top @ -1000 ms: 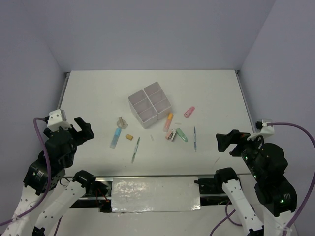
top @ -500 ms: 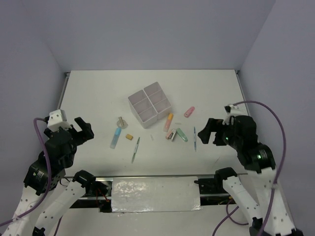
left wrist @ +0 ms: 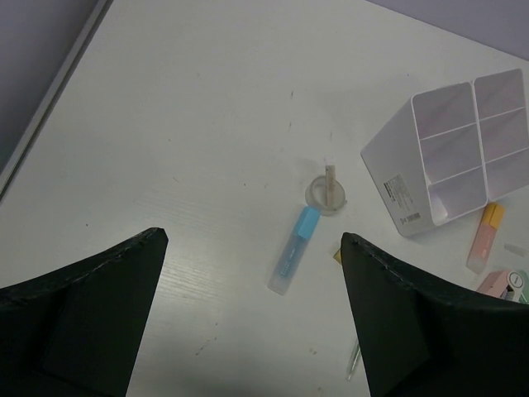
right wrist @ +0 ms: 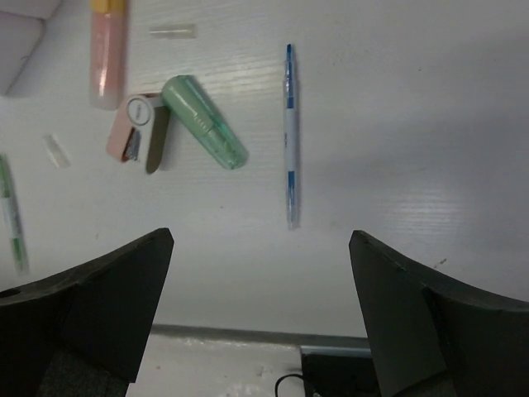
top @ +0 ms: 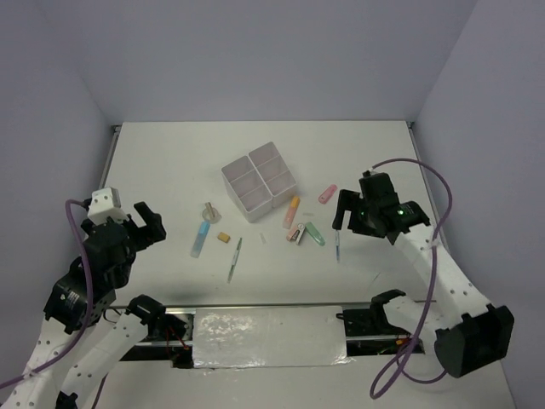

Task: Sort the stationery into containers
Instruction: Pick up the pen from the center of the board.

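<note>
The right fingers (right wrist: 99, 306) stand wide and empty over the blue pen (right wrist: 289, 136). It lies on the counter (right wrist: 430, 124) just ahead of their gap, long axis square to the closing line (favourable). The left fingers (left wrist: 83, 314), equally wide, are well apart.

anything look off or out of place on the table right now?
Nothing spilled or broken. The white square six-compartment plastic organiser sits cornerwise to the table edges, and a short tan stick stands upright in a small clear ring to its left.
</note>
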